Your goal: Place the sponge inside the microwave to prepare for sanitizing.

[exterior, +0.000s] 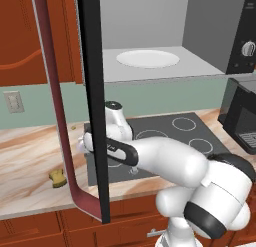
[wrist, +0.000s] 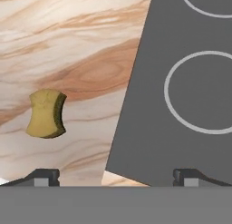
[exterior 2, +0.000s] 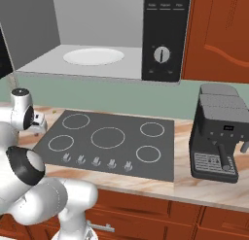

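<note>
Sponge (exterior: 58,177): lies alone on the marbled counter (exterior: 30,156), left of the stove top (exterior: 165,141) and near the front edge; nothing touches it.
Claw (wrist: 115,177): wide open and empty, hanging over the stove top's left edge, with the sponge to its left and apart from both fingertips.
Microwave (exterior 2: 116,35): above the stove, door (exterior: 92,91) swung open to the left; white plate (exterior 2: 93,56) lies bare on its grey floor.
Coffee machine (exterior 2: 216,137): on the counter, right of the stove top.
</note>
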Controlling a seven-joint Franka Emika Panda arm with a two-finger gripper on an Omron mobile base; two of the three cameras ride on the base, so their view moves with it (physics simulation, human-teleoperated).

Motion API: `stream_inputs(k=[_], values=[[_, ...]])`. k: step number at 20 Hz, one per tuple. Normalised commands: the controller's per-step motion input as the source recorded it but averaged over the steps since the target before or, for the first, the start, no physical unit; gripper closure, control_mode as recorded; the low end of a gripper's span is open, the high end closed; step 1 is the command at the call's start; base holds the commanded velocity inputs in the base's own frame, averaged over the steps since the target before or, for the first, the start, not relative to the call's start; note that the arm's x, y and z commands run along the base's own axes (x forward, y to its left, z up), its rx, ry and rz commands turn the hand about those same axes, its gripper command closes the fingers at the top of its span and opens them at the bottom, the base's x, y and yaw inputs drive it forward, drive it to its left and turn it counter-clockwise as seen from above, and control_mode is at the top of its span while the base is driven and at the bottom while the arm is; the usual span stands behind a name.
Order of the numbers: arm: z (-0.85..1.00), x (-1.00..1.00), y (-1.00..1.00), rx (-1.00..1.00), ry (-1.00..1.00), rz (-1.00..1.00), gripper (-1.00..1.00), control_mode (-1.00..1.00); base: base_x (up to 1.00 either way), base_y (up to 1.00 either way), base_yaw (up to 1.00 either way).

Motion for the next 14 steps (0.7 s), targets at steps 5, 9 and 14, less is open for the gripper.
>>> stream_inputs(k=[5, 9, 14], values=[[-0.09, 0.11, 0.42, 0.00, 0.01, 0.00, -1.00, -1.00, 0.00, 0.00, 0.00], [-0.16, 0.02, 0.41, 0.00, 0.00, 0.00, -1.00, -1.00, 0.00, 0.00, 0.00], [-0.18, 0.00, 0.39, 0.00, 0.00, 0.01, -1.00, -1.00, 0.00, 0.00, 0.00]])
